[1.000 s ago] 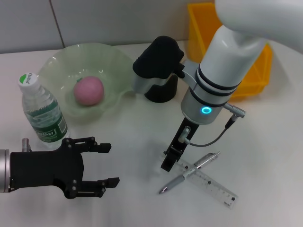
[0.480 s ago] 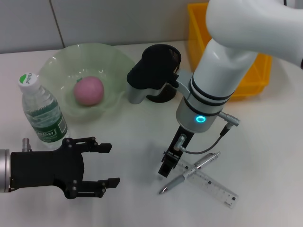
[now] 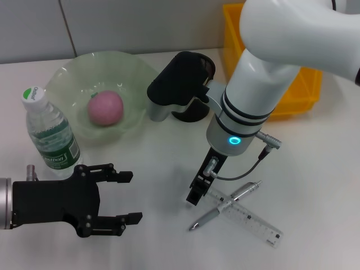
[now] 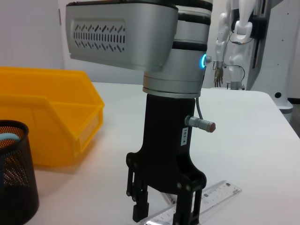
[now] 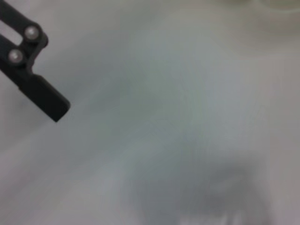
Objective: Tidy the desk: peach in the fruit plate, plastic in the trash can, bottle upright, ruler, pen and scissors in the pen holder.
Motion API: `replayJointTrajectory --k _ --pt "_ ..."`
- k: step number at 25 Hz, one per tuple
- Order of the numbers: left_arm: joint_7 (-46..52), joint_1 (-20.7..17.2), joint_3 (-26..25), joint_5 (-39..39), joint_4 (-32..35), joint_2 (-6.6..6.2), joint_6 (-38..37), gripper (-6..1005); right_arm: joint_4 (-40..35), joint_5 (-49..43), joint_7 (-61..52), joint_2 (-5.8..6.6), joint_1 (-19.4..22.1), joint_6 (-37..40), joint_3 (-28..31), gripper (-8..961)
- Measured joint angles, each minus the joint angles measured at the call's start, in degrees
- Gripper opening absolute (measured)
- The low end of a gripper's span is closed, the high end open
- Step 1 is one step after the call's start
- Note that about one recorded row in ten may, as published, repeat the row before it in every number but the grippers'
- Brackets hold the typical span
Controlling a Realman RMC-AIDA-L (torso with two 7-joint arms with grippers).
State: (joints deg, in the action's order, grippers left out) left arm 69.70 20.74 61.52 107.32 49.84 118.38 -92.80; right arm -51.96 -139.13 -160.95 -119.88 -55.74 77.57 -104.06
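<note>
- The right gripper [image 3: 195, 195] is pointing straight down at the white table [image 3: 315, 169], its black fingertips sitting just beside the near end of the clear ruler [image 3: 247, 216].
- Its fingers, seen from the left wrist view [image 4: 161, 213], are hanging with a wide gap between them and are holding nothing.
- A silver pen [image 3: 225, 206] is lying across the ruler, so the two are forming a shallow cross just to the right of those fingertips.
- The right arm's white forearm, with a glowing blue ring, is rising from the gripper toward the upper right and is hiding part of the yellow bin [image 3: 306, 90] at the back right.
- The black mesh pen holder [image 3: 194, 84] is standing behind the right arm, between the bin and the fruit plate; something pale blue is showing inside it, though what it is cannot be told.
- The left gripper [image 3: 121, 197] is hovering at the near left with its two black fingers spread wide and empty.
- The water bottle [image 3: 48, 132] is standing upright just behind the left gripper.
- The pink peach [image 3: 104, 108] is resting inside the pale green fruit plate [image 3: 67, 79], to the right of the bottle.
</note>
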Motion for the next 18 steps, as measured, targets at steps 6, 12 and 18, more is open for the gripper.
replayJointTrajectory --k 6,12,18 --pt "0.0 0.0 0.0 -0.2 0.0 0.0 0.0 786 -0.1 -0.2 -0.1 0.0 0.0 -0.2 -0.1 635" --pt "0.0 0.0 -0.1 -0.2 0.0 0.0 0.0 786 -0.1 -0.2 -0.2 -0.01 -0.1 -0.4 -1.6 634" --pt "0.2 0.1 -0.2 -0.2 0.0 0.03 0.0 786 -0.7 -0.3 -0.5 0.0 -0.2 -0.5 -2.2 632"
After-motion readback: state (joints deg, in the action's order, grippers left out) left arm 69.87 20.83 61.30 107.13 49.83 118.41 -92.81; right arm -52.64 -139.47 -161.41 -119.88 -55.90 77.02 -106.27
